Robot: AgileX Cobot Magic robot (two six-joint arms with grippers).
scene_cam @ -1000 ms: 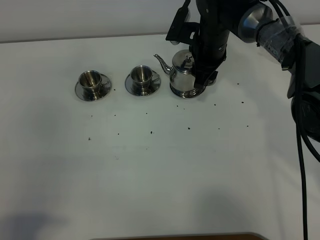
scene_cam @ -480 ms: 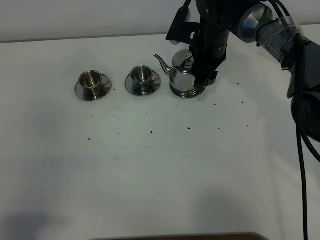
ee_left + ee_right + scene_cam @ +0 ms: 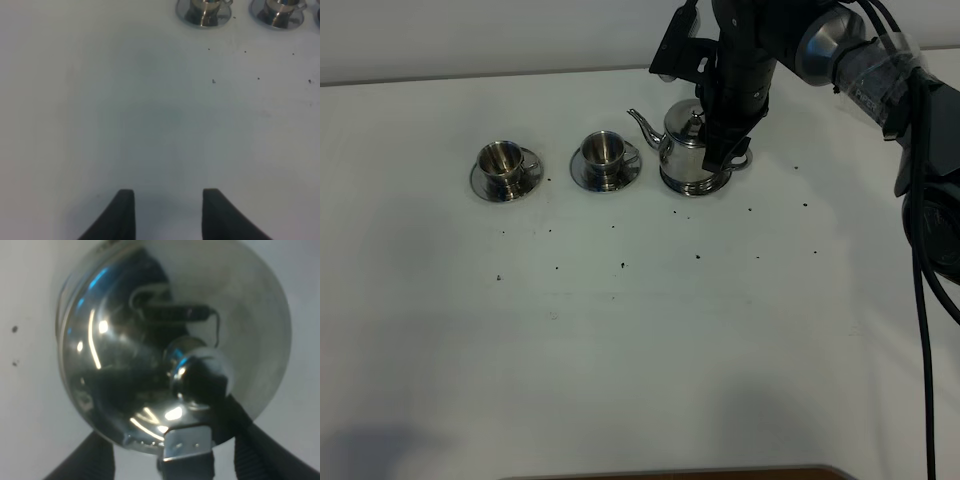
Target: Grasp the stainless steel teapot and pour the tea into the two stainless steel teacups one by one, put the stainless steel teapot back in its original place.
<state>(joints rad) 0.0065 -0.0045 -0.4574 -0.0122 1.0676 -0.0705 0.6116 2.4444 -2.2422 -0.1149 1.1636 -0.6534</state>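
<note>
Hovering over the stainless steel teapot (image 3: 685,155), the right arm has come in from above on the handle side, at the far right end of the row of steelware on the tabletop (image 3: 640,340). The pot sits upright on its round steel dish (image 3: 682,188), its thin spout (image 3: 641,121) aimed toward the nearer teacup (image 3: 605,150); the other teacup (image 3: 503,159) stands further left, each on its own saucer. Both cups are well apart from the arm.

From the wrist camera, the right fingers (image 3: 87,462) stand wide, one on each side of the handle (image 3: 187,446), with open space between them and the metal. Nothing is gripped yet. The left fingers (image 3: 122,216) are also parted, holding nothing, above bare tabletop well short of the cups.

I'd judge the pot to be rigid and fairly weighty if there is tea in it, and that polished shell looks slippery. The rounded body offers no purchase, and the lid knob (image 3: 200,371) would probably just lift the lid away. The handle is the sensible spot: closing squarely across it, close to the riveted bracket, should stop the pot swinging or rotating once tipped. A shallow pinch would likely let it twist when the spout goes down toward a cup. Dark specks (image 3: 622,265) are scattered across the tabletop in front of the row.
</note>
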